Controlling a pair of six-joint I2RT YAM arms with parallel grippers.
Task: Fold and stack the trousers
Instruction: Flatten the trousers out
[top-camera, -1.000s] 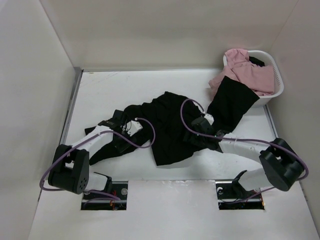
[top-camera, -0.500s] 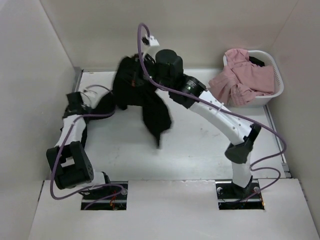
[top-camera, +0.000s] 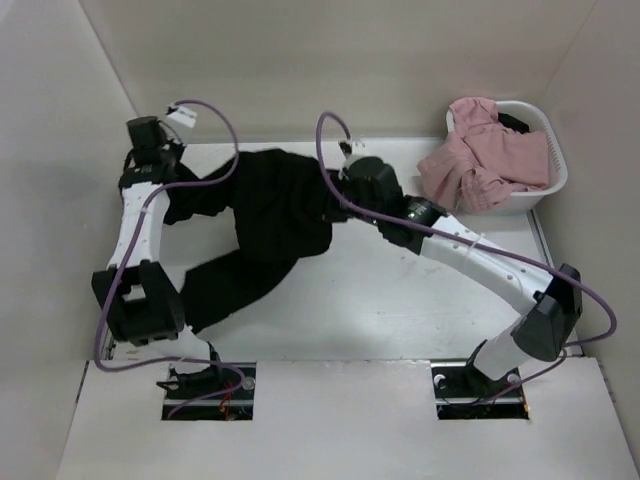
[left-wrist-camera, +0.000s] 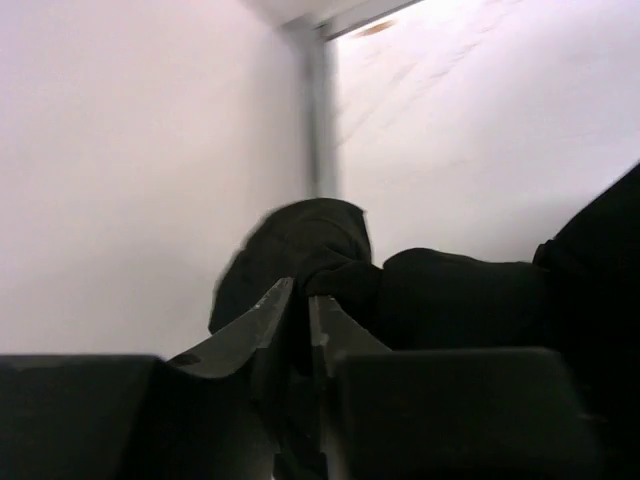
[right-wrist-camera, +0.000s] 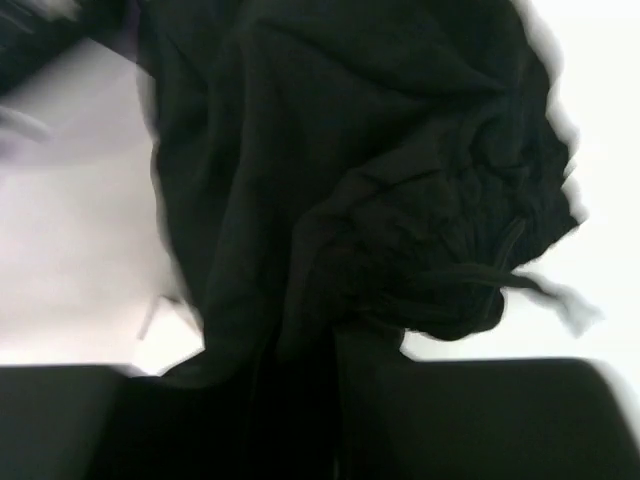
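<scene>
The black trousers (top-camera: 270, 210) hang stretched between my two grippers at the back left of the table, with one leg trailing towards the near left (top-camera: 215, 290). My left gripper (top-camera: 164, 159) is near the far left corner, shut on one end of the fabric. In the left wrist view its jaws (left-wrist-camera: 300, 290) pinch black cloth (left-wrist-camera: 460, 300). My right gripper (top-camera: 335, 195) is shut on the bunched waist end. In the right wrist view the trousers (right-wrist-camera: 350, 150) cover the gripper (right-wrist-camera: 300, 360), and a thin drawstring (right-wrist-camera: 520, 285) sticks out.
A white basket (top-camera: 553, 140) at the far right holds pink garments (top-camera: 490, 150), some spilling over its rim onto the table. White walls close the left, back and right sides. A metal strip (left-wrist-camera: 320, 120) runs along the table's left edge.
The right arm has risen from the table and moved towards the back. The left gripper has moved to the far left corner. The trousers, first lying on the table, are now stretched between them.
</scene>
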